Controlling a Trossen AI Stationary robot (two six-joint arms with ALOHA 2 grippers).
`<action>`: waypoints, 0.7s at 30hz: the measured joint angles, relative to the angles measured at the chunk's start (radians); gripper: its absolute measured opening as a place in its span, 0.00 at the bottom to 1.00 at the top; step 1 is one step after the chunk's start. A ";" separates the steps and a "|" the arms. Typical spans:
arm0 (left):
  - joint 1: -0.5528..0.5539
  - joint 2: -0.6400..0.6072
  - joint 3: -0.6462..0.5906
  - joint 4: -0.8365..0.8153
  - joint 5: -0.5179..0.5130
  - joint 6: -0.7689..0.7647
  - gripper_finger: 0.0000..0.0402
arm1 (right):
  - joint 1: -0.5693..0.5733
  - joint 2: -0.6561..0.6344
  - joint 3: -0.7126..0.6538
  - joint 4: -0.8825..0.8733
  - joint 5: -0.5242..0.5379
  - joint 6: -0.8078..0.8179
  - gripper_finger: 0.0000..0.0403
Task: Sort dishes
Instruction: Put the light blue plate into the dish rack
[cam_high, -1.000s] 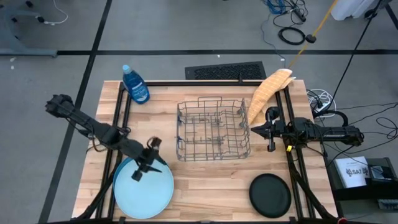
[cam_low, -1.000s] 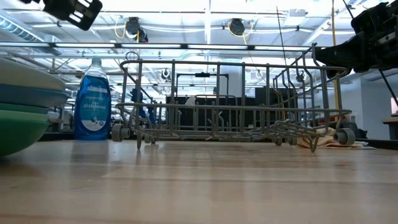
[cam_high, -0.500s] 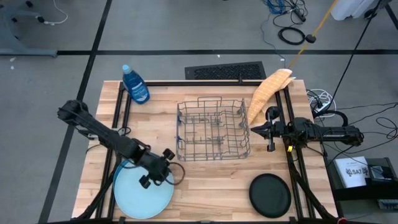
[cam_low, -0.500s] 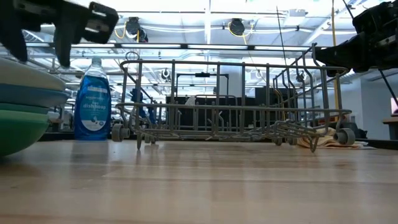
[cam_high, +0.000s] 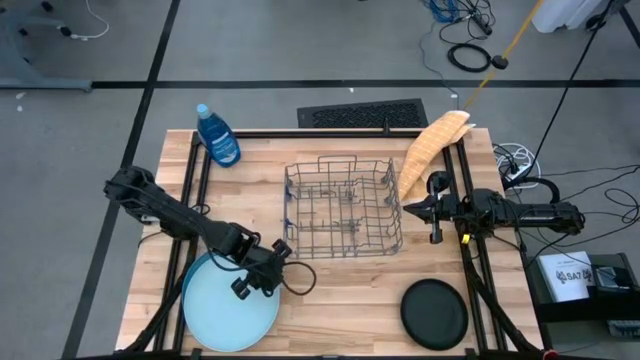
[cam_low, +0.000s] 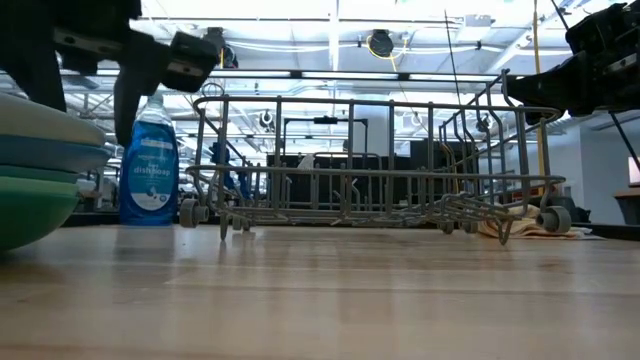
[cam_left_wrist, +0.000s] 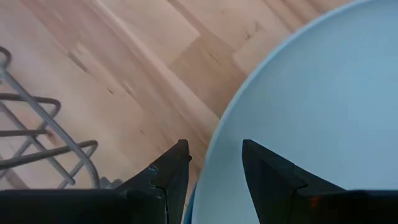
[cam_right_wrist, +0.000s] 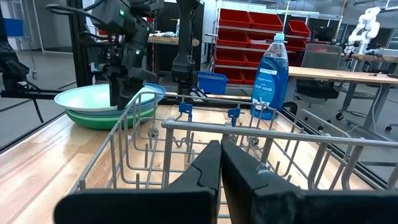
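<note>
A stack of dishes stands at the table's near left, a light blue plate (cam_high: 222, 310) on top, with blue and green ones under it in the low view (cam_low: 35, 165). My left gripper (cam_left_wrist: 215, 155) points steeply down at the top plate's right rim (cam_left_wrist: 231, 118). It is open, one finger over the plate and one over the bare wood. A smaller black plate (cam_high: 434, 312) lies flat at the near right. My right gripper (cam_right_wrist: 221, 152) is shut, level, at the table's right edge, pointing at the wire rack. My left gripper's fingers stand on either side of the light blue plate's right rim, coming from above. Whether either fingertip (cam_left_wrist: 177, 155) touches the plate I cannot tell.
A grey wire rack (cam_high: 342, 208) stands in the table's middle, just right of and beyond my left gripper (cam_high: 256, 286). A blue soap bottle (cam_high: 217, 136) stands at the far left corner, and a yellow cloth (cam_high: 430, 145) lies at the far right. Bare wood shows between the plates.
My left gripper has gone down and toward the table's right edge, from over the light blue plate's far part to its right rim. It has tipped more steeply down and rolled about its own line. The plates have kept still.
</note>
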 joint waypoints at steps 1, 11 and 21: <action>0.001 0.004 0.000 -0.007 0.000 0.005 0.38 | 0.000 0.000 0.000 0.000 0.000 0.000 0.02; 0.020 0.006 0.000 -0.010 0.007 0.081 0.37 | 0.000 0.000 0.000 0.000 0.001 -0.002 0.02; 0.027 0.038 0.000 -0.028 0.033 0.078 0.36 | 0.000 0.000 0.001 -0.001 0.002 -0.007 0.02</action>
